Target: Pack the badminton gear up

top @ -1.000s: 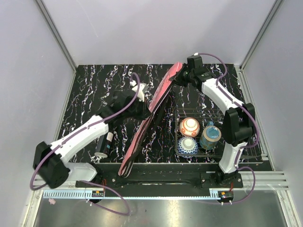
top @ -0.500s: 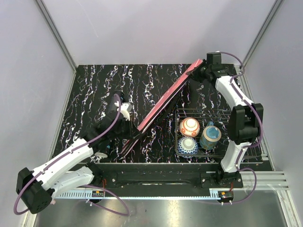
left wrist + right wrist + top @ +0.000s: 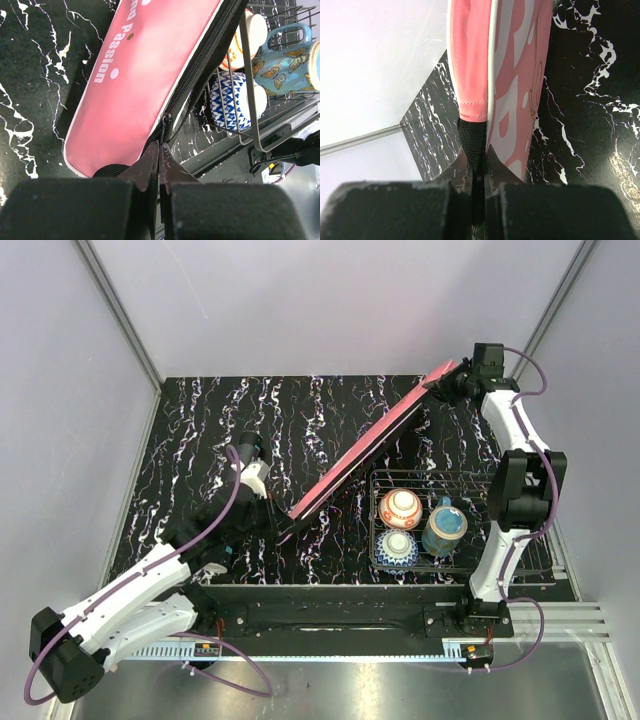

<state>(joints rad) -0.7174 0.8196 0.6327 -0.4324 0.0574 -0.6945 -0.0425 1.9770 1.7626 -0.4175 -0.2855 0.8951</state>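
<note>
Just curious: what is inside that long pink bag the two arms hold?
Nothing inside shows. The pink cover is opaque, and its black zipper looks shut where visible. The left gripper pinches the near end, the right gripper the far black strap.

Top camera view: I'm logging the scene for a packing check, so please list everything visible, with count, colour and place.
Racket cover: 1, pink with white lettering, stretched diagonally over the table between both grippers.
Wire basket: 1, black, front right of the table.
Red bowl: 1, red and white, in the basket's left side.
Blue bowl: 1, blue and white, in the basket, just nearer than the red bowl.
Cup: 1, teal with butterflies, in the basket right of the bowls.
Table: 1, black with white veins.
Left gripper: 1, black, shut on the cover's zipper at its near end.
Right gripper: 1, black, shut on the black loop at the cover's far end.
</note>
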